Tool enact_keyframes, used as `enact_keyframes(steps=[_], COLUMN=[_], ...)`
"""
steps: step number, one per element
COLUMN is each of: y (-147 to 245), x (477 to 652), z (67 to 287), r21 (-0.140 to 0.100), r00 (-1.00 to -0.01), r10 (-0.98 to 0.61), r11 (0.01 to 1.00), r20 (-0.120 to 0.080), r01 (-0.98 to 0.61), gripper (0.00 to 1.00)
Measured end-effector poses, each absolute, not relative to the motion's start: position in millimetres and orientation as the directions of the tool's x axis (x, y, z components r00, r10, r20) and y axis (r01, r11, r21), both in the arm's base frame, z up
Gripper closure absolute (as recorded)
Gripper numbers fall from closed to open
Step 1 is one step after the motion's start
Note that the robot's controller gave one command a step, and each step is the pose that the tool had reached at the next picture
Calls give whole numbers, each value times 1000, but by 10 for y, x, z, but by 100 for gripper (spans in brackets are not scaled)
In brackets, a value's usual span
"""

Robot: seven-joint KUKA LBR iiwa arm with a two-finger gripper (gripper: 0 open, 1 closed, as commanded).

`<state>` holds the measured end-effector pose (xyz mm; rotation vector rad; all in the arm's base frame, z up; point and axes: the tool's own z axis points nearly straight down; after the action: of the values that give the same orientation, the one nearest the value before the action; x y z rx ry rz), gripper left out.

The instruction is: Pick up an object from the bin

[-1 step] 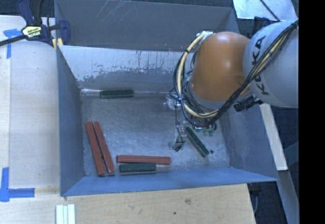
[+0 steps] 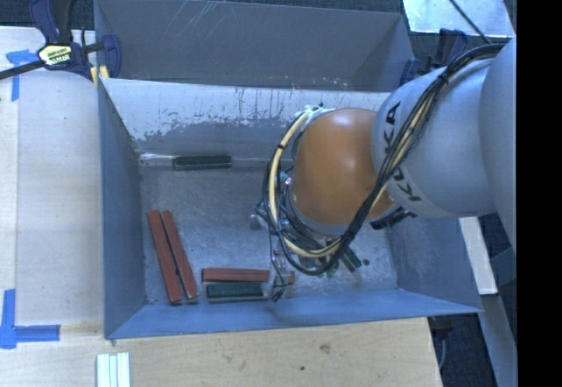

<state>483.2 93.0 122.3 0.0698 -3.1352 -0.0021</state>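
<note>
My gripper [image 2: 281, 278] is low in the bin near the front wall, mostly hidden under the arm's orange cover. Just to its left lie a short reddish-brown bar [image 2: 235, 275] and, in front of that, a dark green bar [image 2: 234, 291], side by side along the front wall. The right ends of both bars come up close to the gripper. Whether it touches either one is hidden.
Two long reddish-brown bars [image 2: 171, 255] lie side by side at the bin's left, angled toward the front. Another dark green bar [image 2: 202, 162] rests against the back wall at the left. The arm and its cables cover the bin's right half.
</note>
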Motion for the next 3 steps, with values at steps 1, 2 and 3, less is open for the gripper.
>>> enact_keyframes(steps=[1, 2, 3], y=[1089, 1090, 1069], x=[4835, 4826, 4909], z=[739, 770, 750], r21=[0, 1, 4], r00=[-992, -992, -888], r10=[-124, -124, -460], r11=[992, 992, 888], r20=[-4, 0, -7], r01=[-124, -124, -460], gripper=[0, 100, 100])
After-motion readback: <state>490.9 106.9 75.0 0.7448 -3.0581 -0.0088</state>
